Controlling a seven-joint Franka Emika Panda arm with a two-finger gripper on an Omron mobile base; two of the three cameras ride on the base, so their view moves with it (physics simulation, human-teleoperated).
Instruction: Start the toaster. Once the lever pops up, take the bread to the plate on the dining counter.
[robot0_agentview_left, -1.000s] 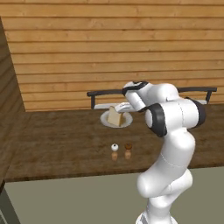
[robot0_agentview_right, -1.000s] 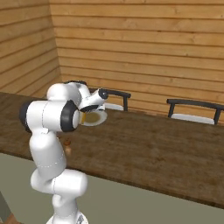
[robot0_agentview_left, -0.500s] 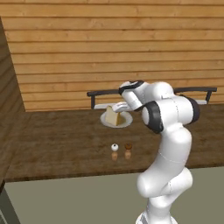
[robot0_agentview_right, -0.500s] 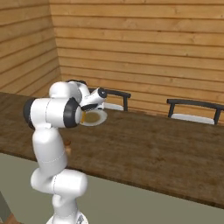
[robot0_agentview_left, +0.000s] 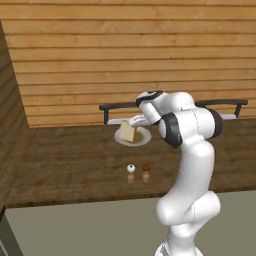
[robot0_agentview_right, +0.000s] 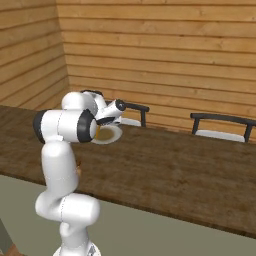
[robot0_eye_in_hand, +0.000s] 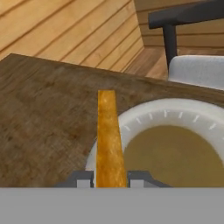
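The bread (robot0_agentview_left: 127, 131) is a tan slice held on edge, and my gripper (robot0_agentview_left: 135, 121) is shut on it just above the plate (robot0_agentview_left: 145, 140). In the hand view its golden crust (robot0_eye_in_hand: 108, 140) runs up from between my two fingertips (robot0_eye_in_hand: 83, 178), and my gripper (robot0_eye_in_hand: 107, 180) stands over the left rim of the pale plate (robot0_eye_in_hand: 175, 109). The plate (robot0_agentview_right: 111, 140) rests near the far edge of the dark wood dining counter (robot0_agentview_left: 65, 160). The toaster is out of view.
Two small shakers, one white (robot0_agentview_left: 130, 169) and one brown (robot0_agentview_left: 146, 168), stand on the counter in front of the plate. Dark-framed chairs (robot0_agentview_right: 220, 125) with pale seats (robot0_eye_in_hand: 197, 70) line the counter's far side, against a wood-plank wall. The counter (robot0_agentview_right: 175, 170) stretches on to the right.
The arm's elbow has swung slightly left. The bread stays gripped over the plate, almost where it was.
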